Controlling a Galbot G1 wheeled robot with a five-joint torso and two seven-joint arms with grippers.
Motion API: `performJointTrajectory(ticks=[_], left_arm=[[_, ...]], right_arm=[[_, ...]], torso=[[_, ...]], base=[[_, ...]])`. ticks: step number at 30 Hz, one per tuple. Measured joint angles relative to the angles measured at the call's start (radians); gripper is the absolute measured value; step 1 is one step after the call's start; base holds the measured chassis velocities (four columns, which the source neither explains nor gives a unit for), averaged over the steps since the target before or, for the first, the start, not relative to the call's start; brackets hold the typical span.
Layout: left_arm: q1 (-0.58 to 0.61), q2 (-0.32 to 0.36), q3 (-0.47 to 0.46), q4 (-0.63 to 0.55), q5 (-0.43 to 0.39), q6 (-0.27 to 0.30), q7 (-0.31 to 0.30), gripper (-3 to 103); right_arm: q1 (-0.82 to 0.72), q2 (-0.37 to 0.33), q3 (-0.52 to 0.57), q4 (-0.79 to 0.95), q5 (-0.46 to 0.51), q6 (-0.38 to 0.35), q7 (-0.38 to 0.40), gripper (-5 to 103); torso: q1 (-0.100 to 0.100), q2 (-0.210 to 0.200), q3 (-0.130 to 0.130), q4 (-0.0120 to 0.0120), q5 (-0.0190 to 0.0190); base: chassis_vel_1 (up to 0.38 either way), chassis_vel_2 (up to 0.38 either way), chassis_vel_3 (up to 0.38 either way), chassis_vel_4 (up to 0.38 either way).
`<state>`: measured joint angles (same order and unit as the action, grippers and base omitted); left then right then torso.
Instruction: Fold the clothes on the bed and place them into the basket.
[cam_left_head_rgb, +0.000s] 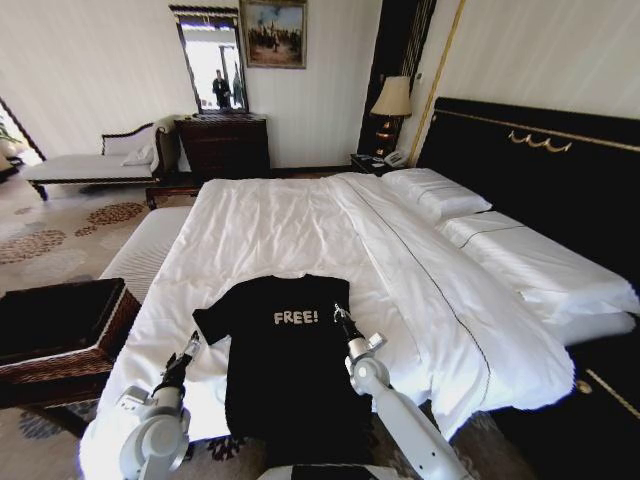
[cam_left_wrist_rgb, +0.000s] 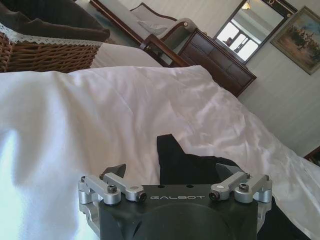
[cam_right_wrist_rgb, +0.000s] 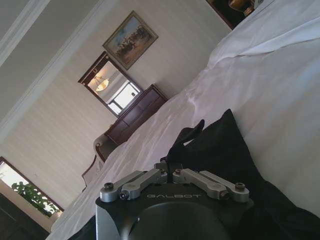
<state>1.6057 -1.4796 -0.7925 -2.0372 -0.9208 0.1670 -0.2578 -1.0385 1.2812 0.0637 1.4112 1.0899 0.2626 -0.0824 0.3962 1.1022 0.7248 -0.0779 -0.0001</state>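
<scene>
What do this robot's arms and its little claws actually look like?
Both arms are smooth, rounded tubes in white and light grey, with bulging joints. The left gripper and right gripper are slim and black at the end. Close up, the left gripper has a black body marked GALBOT, silver metal links with dark screws, and black fingers; the right gripper is built the same.

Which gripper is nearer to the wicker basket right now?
Left. The left gripper is at the T-shirt's sleeve on the side facing the basket; the right gripper is at the far sleeve.
</scene>
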Motion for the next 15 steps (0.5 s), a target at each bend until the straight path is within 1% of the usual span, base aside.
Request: performJointTrajectory(ticks=[1,5,6,7,10,11,14,15], left_arm=[[0.0,0.0,0.0,0.0,0.0,0.0,0.0,100],[-0.003,-0.003,0.004,0.007,0.005,-0.001,0.0,100],[-0.003,-0.003,0.004,0.007,0.005,-0.001,0.0,100],[-0.004,-0.003,0.004,0.008,0.006,-0.001,0.0,100],[-0.003,-0.005,0.004,0.009,0.007,-0.003,0.0,100],[-0.003,-0.005,0.004,0.009,0.007,-0.003,0.0,100],[0.001,-0.005,0.001,0.011,0.007,-0.005,0.0,100],[0.002,-0.005,-0.001,0.012,0.007,-0.005,0.0,100]], right_arm=[[0.0,0.0,0.0,0.0,0.0,0.0,0.0,0],[-0.013,-0.009,-0.018,0.003,-0.061,0.025,-0.02,0],[-0.013,-0.009,-0.018,0.003,-0.061,0.025,-0.02,0],[-0.015,-0.009,-0.02,0.003,-0.069,0.028,-0.024,3],[-0.022,-0.007,-0.02,0.007,-0.078,0.055,-0.058,19],[-0.022,-0.007,-0.02,0.007,-0.078,0.055,-0.058,19],[-0.038,-0.012,-0.025,0.028,-0.071,0.077,-0.107,19],[-0.041,-0.013,-0.029,0.032,-0.069,0.082,-0.117,36]], torso=[[0.0,0.0,0.0,0.0,0.0],[0.0,0.0,0.0,-0.0001,0.0001],[0.0,0.0,0.0,-0.0001,0.0001],[0.0,0.0,0.0,-0.0001,0.0001],[0.0,0.0,0.0,0.0,0.0001],[0.0,0.0,0.0,0.0,0.0001],[0.0,0.0,0.0,-0.0001,0.0],[0.0,0.0,0.0,-0.0001,0.0001]], base=[[0.0,0.0,0.0,0.0],[0.0,0.0,0.0,0.0],[0.0,0.0,0.0,0.0],[0.0,0.0,0.0,0.0],[0.0,0.0,0.0,0.0],[0.0,0.0,0.0,0.0],[0.0,0.0,0.0,0.0],[0.0,0.0,0.0,0.0]])
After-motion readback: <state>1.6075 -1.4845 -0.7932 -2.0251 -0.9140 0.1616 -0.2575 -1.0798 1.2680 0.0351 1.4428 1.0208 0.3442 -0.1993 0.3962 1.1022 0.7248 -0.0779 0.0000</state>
